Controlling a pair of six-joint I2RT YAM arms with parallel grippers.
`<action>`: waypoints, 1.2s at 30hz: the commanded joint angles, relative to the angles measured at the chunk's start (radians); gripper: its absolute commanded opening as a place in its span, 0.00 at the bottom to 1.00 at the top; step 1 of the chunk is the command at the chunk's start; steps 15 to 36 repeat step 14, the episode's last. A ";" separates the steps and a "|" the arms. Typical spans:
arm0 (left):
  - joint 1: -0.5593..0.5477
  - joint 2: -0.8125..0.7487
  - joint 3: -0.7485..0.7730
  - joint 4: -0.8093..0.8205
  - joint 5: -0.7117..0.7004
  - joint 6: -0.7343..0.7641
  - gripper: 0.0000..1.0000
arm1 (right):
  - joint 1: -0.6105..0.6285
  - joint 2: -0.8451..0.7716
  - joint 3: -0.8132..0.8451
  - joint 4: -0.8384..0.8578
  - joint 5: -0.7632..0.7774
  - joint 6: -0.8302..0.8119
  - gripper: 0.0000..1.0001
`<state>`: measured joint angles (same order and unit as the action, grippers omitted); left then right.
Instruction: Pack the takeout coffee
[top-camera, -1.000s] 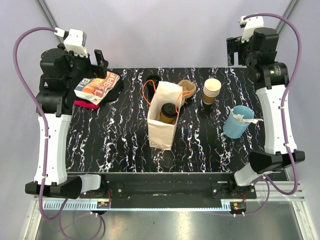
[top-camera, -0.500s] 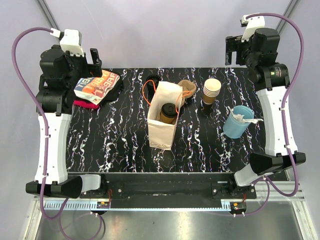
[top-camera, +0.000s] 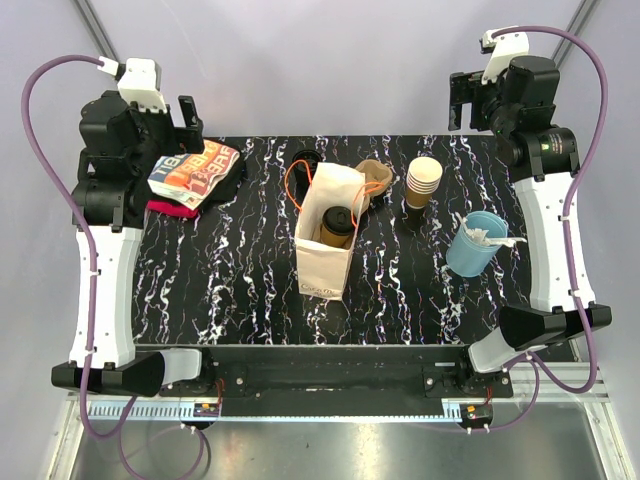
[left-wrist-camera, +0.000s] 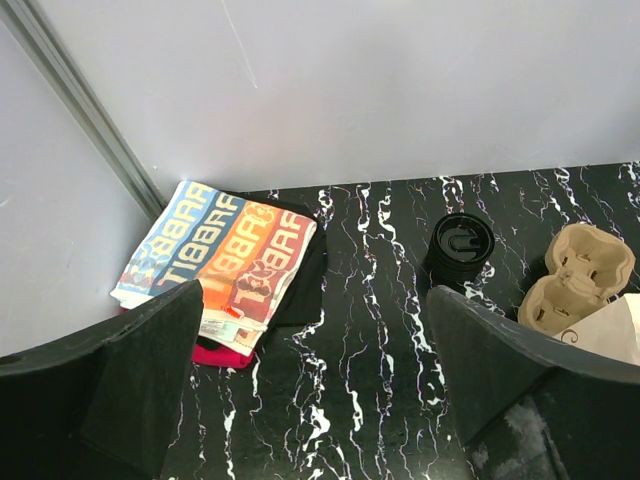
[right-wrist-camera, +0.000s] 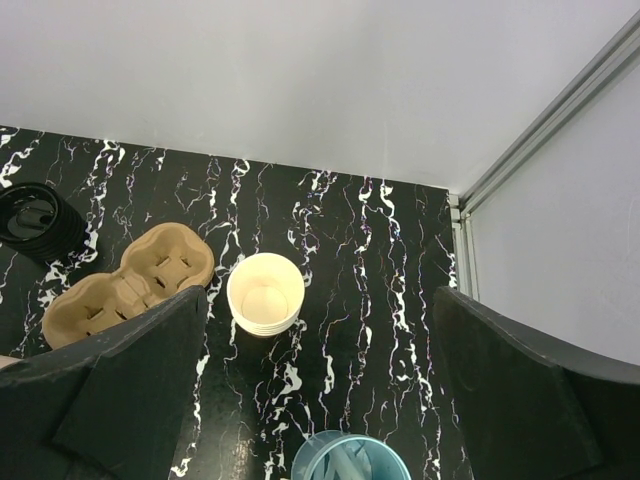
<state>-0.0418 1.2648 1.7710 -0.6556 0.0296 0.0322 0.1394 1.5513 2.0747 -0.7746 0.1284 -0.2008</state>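
The takeout coffee (top-camera: 337, 224), a brown paper cup with a black lid, stands upright inside the open white paper bag (top-camera: 326, 262) at the table's middle; it shows only in the top view. My left gripper (top-camera: 189, 116) is open and empty, raised over the far left corner. In the left wrist view (left-wrist-camera: 315, 385) its jaws stand wide apart. My right gripper (top-camera: 461, 101) is open and empty, raised over the far right corner. In the right wrist view (right-wrist-camera: 320, 395) its jaws are wide apart.
A colourful printed booklet on dark and pink cloth (top-camera: 195, 172) (left-wrist-camera: 222, 252) lies far left. A stack of black lids (top-camera: 305, 162) (left-wrist-camera: 461, 244) and a pulp cup carrier (top-camera: 374, 176) (right-wrist-camera: 125, 290) lie behind the bag. Lidless stacked cups (top-camera: 423, 182) (right-wrist-camera: 265, 293) and a blue cup with stirrers (top-camera: 476, 242) (right-wrist-camera: 350, 460) stand right.
Both arms have shifted slightly to the left, the left wrist turning a little. The bag and the coffee in it have not moved.
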 joint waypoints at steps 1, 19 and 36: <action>0.005 -0.027 0.021 0.056 -0.025 -0.015 0.99 | -0.001 -0.034 0.001 0.028 -0.018 0.018 1.00; 0.005 -0.030 0.021 0.059 -0.074 -0.018 0.99 | 0.000 -0.034 -0.005 0.028 -0.026 0.024 1.00; 0.005 -0.030 0.021 0.059 -0.074 -0.018 0.99 | 0.000 -0.034 -0.005 0.028 -0.026 0.024 1.00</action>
